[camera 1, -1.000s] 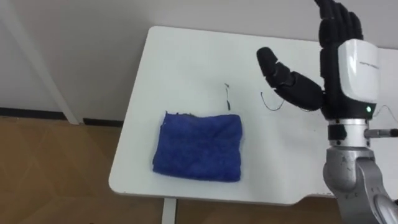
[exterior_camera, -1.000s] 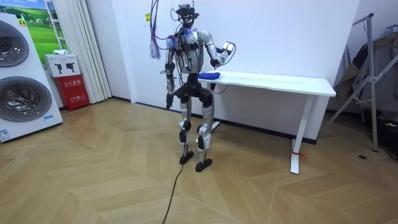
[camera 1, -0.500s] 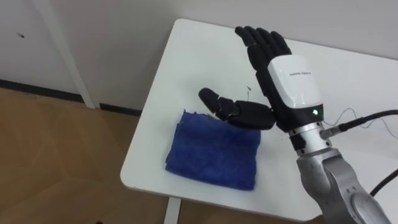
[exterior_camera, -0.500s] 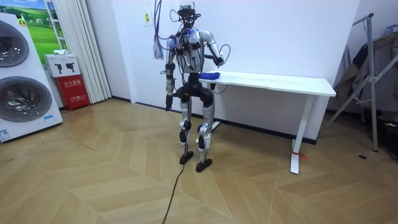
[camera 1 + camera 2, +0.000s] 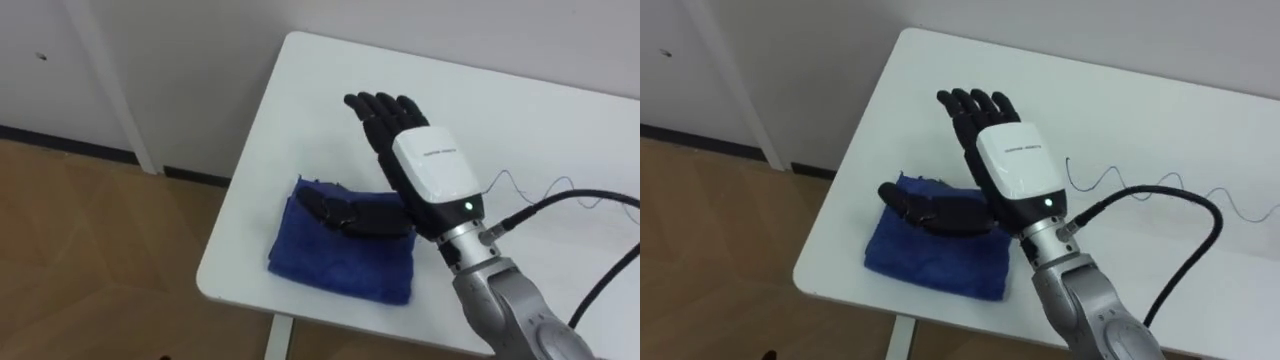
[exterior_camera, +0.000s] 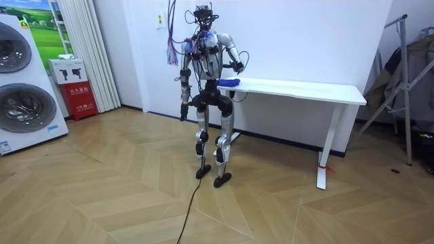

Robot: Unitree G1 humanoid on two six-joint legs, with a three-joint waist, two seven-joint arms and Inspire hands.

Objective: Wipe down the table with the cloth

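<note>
White walls meet a herringbone wood floor — stacked washing machines and a pale curtain stand at the room view's left.

No writing is coming through legibly: faint grey print is sitting on the white back of the right hand, and black pictograms are showing above a red box, too small to read.

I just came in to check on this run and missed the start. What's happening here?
The humanoid stands at one end of a white table. Its right hand, fingers straight, is held over a folded blue cloth lying near the table's corner, with the thumb across the cloth and the fingers reaching past it over bare tabletop. Whether the hand presses on the cloth is unclear. Its left hand hangs at its side.
</note>
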